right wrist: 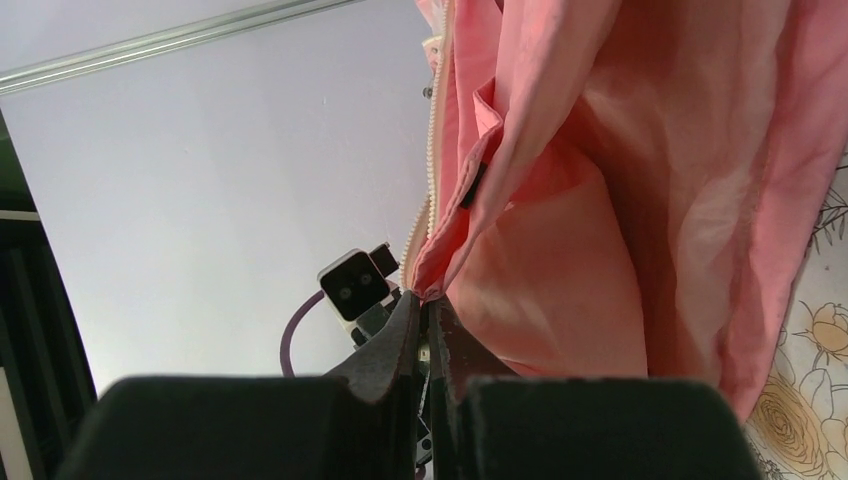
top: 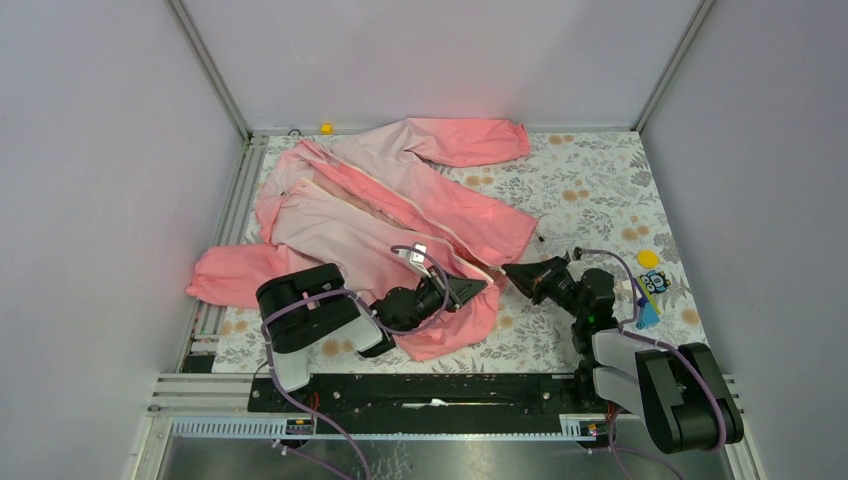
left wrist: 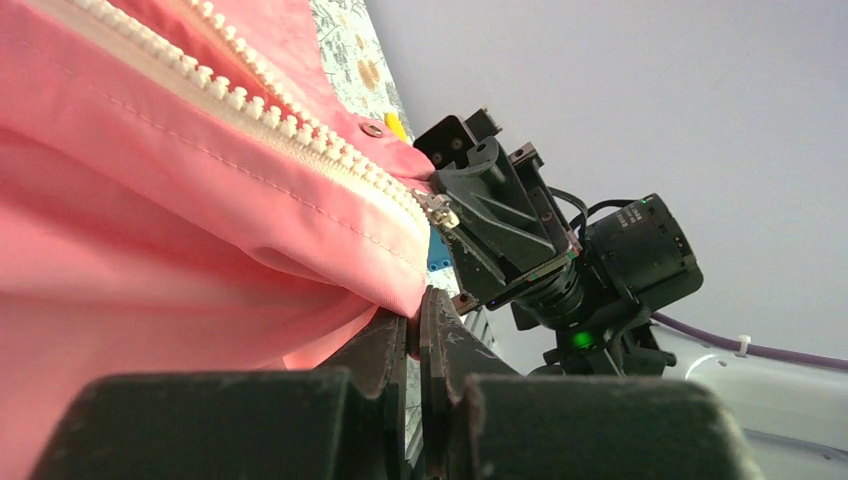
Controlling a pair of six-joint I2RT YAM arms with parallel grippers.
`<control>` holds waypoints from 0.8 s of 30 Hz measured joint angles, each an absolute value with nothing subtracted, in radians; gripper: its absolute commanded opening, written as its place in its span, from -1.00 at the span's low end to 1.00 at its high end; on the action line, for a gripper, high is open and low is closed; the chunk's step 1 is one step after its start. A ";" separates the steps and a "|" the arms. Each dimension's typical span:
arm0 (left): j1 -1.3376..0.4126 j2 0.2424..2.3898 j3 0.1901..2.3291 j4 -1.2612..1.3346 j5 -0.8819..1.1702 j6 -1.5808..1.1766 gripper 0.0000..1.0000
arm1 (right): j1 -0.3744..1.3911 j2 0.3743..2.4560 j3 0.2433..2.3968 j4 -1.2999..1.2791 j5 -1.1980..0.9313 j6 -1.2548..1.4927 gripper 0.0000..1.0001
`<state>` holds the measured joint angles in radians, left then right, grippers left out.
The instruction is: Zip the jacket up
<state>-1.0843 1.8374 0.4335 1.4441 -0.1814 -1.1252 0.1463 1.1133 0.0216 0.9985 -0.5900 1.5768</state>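
The pink jacket [top: 400, 200] lies spread on the floral table, collar far left, hem near the arms. My left gripper [top: 483, 287] is shut on the hem corner, which shows as coral fabric [left wrist: 150, 200] pinched at my left gripper's tips [left wrist: 415, 318]. The whitish zipper [left wrist: 250, 105] runs down to a small metal slider [left wrist: 440, 212], which touches the right gripper's fingertips [left wrist: 468, 205]. My right gripper [top: 508, 270] faces the left one and is shut [right wrist: 425, 300] on the jacket's [right wrist: 620, 200] zipper end; the teeth [right wrist: 433, 130] run up from it.
A small yellow piece [top: 326, 128] lies at the back edge. A yellow disc [top: 649, 258] and a blue toy [top: 652, 290] lie at the right. The floral cloth [top: 600, 180] shows at back right. Grey walls close in three sides; a metal rail [top: 225, 230] runs along the left.
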 measured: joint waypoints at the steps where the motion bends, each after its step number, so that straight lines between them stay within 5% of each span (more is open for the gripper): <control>1: -1.084 1.837 0.438 1.444 -0.181 -1.127 -1.00 | 0.146 1.113 0.022 1.003 -0.590 1.578 -1.00; 24: -1.016 1.862 0.472 1.447 -0.063 -1.345 -1.00 | 0.149 1.114 0.010 1.089 -0.615 1.635 -1.00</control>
<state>-1.0164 1.8622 0.4717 1.4467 -0.0628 -1.3453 0.1490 1.1141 0.0101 1.0893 -0.6151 1.6348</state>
